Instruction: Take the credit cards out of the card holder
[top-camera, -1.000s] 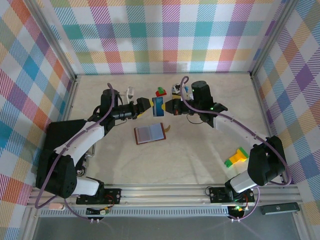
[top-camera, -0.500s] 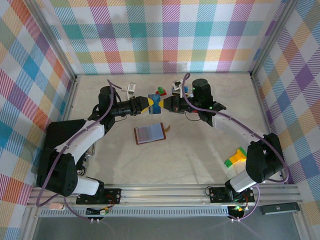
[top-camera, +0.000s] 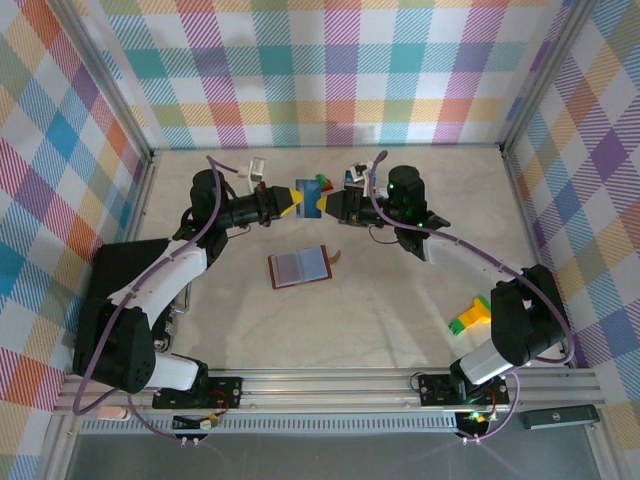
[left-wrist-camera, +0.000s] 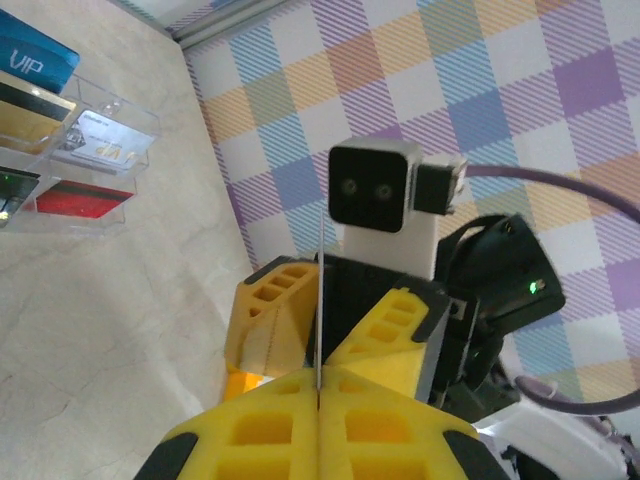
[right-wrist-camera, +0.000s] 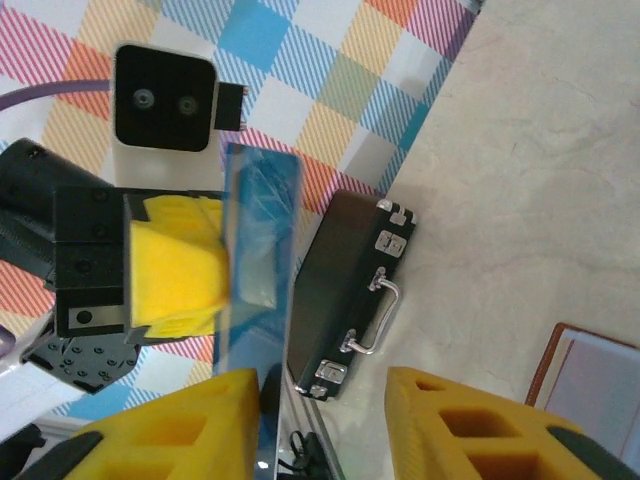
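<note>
Within the last second the left gripper (top-camera: 296, 202) had clamped its jaws on the blue card (top-camera: 309, 205) while the right gripper (top-camera: 322, 206) spread its jaws apart, so the hand-over looked made. The card holder (top-camera: 299, 266) lay unfolded on the counter (top-camera: 400, 300) at 6 o'clock from them. I could not tell whether any cards remained inside it.

Bare table (top-camera: 390, 290) around the card holder (top-camera: 299, 266), left tool (top-camera: 295, 203) and right tool (top-camera: 326, 205) (blue card (top-camera: 310, 204) between) barring the far side.

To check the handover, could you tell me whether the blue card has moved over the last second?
Yes. The blue card has shifted toward the back wall, farther from the open card holder, which stayed put.
</note>
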